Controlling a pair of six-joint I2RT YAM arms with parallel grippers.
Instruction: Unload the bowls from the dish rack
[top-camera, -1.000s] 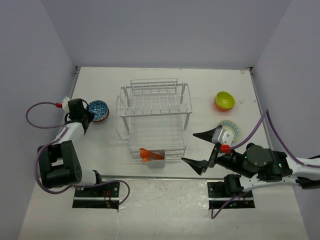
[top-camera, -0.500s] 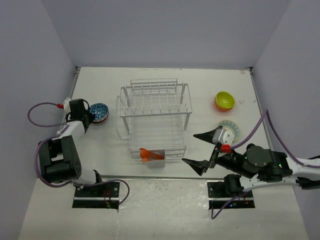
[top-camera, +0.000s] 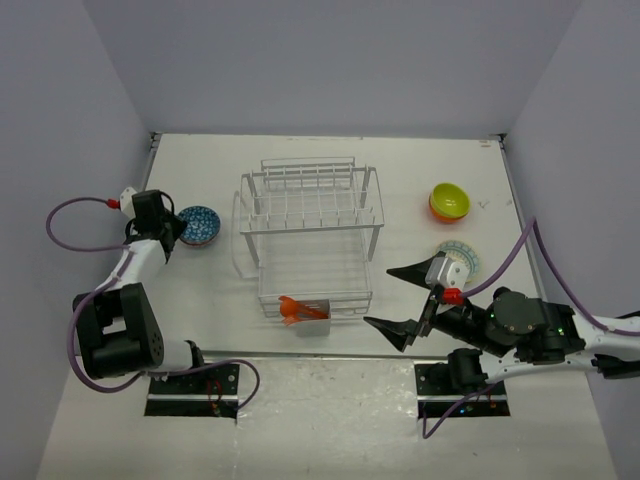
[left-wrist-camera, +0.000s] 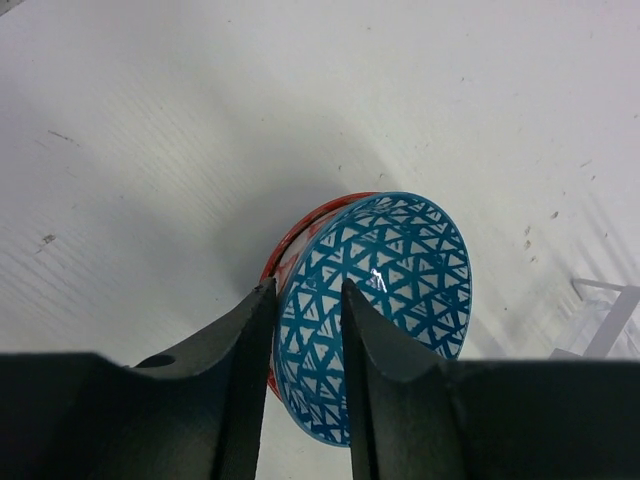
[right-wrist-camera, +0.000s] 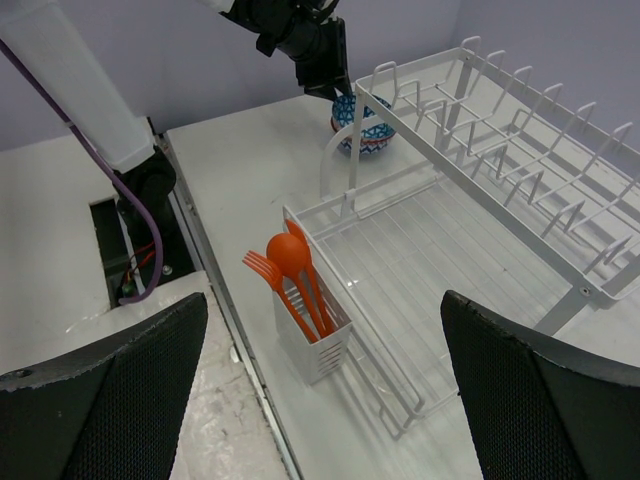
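Straddling the rim of the blue-patterned bowl (left-wrist-camera: 390, 290), the left gripper (left-wrist-camera: 305, 300) stands slack, not pinching; the right gripper (top-camera: 378, 295) gapes empty. It looks light, slick and chippable, so pinch the rim gently.

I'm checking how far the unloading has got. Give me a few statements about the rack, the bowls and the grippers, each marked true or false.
1. The dish rack holds no bowls. True.
2. The blue-patterned bowl sits nested in a red bowl. True.
3. The right gripper is shut on a spoon. False: it is wide open and holds nothing. The orange utensils stand in the rack's front holder.
4. The lime green bowl lies left of the rack. False: it is on the table to the rack's right.
5. The left gripper has its fingers on either side of the blue-patterned bowl's rim. True.
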